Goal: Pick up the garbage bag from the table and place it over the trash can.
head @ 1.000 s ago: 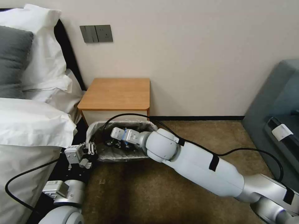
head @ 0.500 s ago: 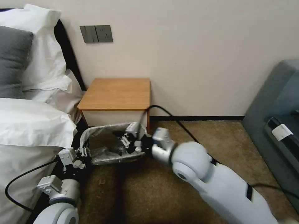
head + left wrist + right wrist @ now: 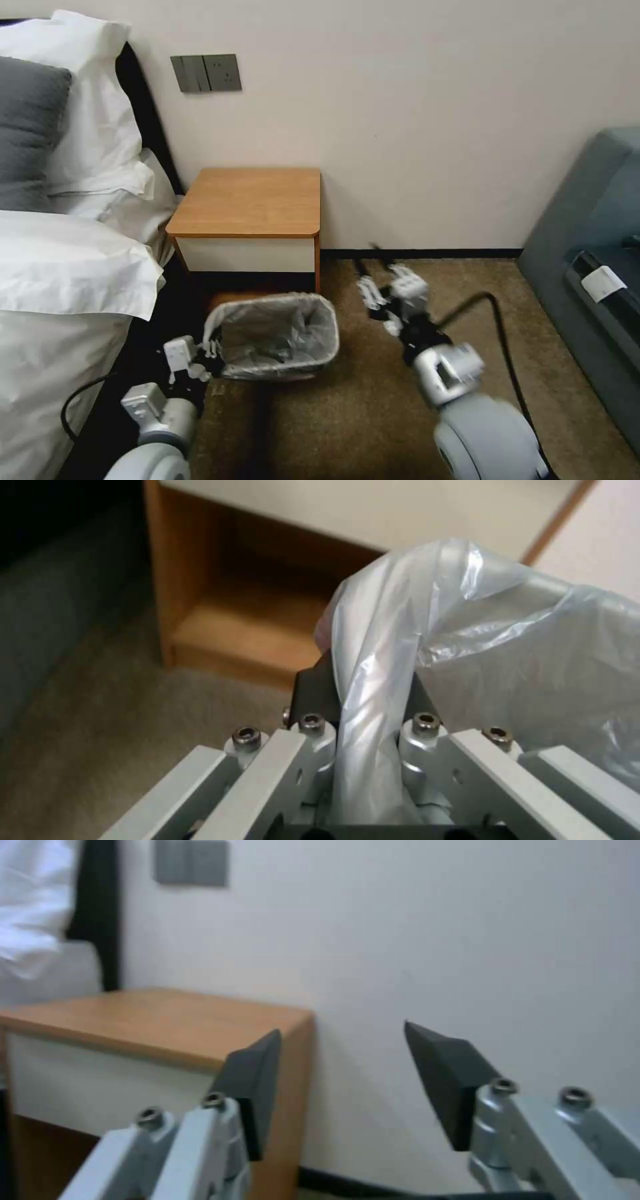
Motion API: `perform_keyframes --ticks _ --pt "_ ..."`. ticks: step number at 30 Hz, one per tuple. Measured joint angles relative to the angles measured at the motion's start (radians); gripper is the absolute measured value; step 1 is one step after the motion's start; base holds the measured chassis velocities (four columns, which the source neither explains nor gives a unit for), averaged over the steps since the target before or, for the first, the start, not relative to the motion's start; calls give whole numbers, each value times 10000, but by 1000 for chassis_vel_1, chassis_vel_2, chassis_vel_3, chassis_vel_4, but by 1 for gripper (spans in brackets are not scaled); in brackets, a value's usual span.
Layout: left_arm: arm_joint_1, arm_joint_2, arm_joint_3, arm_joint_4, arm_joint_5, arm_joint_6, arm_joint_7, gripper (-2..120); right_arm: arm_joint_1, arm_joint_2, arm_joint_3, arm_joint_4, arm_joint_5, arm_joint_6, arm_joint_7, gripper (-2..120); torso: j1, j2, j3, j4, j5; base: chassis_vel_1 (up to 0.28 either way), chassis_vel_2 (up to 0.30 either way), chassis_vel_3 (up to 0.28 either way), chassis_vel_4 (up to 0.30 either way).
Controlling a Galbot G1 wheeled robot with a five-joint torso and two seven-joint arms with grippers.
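Glossy white rounded arms, black cables; each tool, left tool [image 3: 212,348] and right tool [image 3: 387,291], has silver links, hex screws and dark pads.

Left arm reached forward low at the robot's left side, wrist level. Left gripper [image 3: 212,352] sat at the near-left corner of the bin, its 2 dark pads [image 3: 319,685] closed together on a twisted fold of the bag [image 3: 373,680] pinched between them.

Right arm was bent at the robot's right, elbow low near the base, forearm rising forward and wrist tipped up. Right gripper [image 3: 385,293] hung in the air with nothing in it, its 2 dark fingertips [image 3: 257,1075] standing well apart, pointing toward the wall.
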Motion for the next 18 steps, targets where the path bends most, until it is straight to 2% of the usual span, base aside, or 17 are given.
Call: perform_keyframes --ticks 1,2,5,6,9,14,18 --pt "0 0 0 0 0 0 0 7 0 0 0 0 0 0 0 55 0 0 0 0 0 0 0 0 0" --pt "58 -6 343 95 154 -8 -185 7 -598 248 292 2 -30 464 81 61 0 1 0 0 -1 0 0 0 0" --pt "139 -26 1021 275 490 -42 -706 7 -1096 332 582 -59 29 1023 303 76 0 1 0 -1 0 0 0 0 0" --pt "139 -26 1021 275 490 -42 -706 7 -1096 332 582 -59 29 1023 303 76 0 1 0 -1 0 0 0 0 0" --pt "281 -38 1448 337 763 -73 -858 7 -1111 305 691 -55 193 1111 464 89 0 1 0 0 1 0 0 0 0" --pt "401 -40 1725 493 927 -213 -860 7 -989 279 724 -51 282 1158 549 100 0 1 1 1 2 0 0 0 0" --pt "414 -128 1917 681 1057 -360 -1016 7 -1028 262 709 -81 340 1251 545 100 0 1 1 1 1 0 0 0 0"
